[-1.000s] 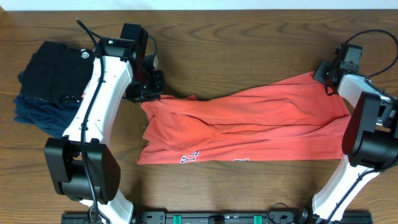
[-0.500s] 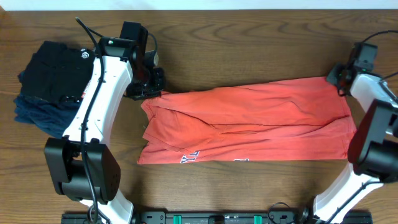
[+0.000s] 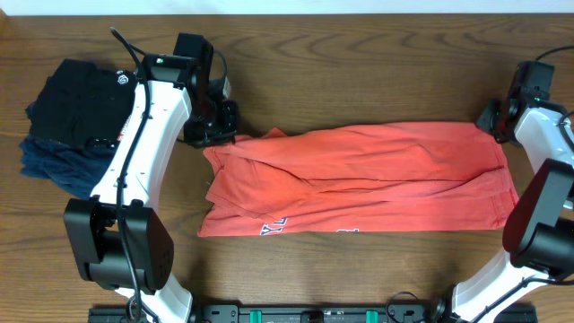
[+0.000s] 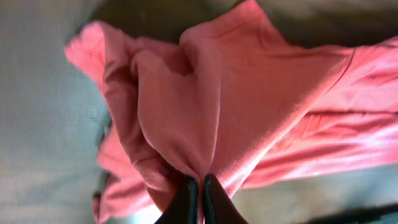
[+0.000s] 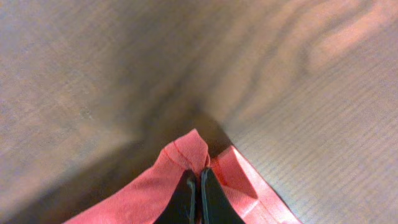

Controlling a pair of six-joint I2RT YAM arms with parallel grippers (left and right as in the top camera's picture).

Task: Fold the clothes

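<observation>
The coral-red T-shirt lies stretched across the table, folded lengthwise, with white lettering showing at its near edge. My left gripper is shut on the shirt's far left corner; the left wrist view shows the fingers pinching bunched red cloth. My right gripper is shut on the shirt's far right corner; the right wrist view shows the fingers clamping a hemmed fold.
A black folded garment lies on a navy-blue folded garment at the far left. The wooden table runs bare behind the shirt. The arm bases stand at the near edge.
My right gripper has moved right and toward the near side with the shirt's corner, pulling the far edge flat and straight. The left gripper has stayed in place.
</observation>
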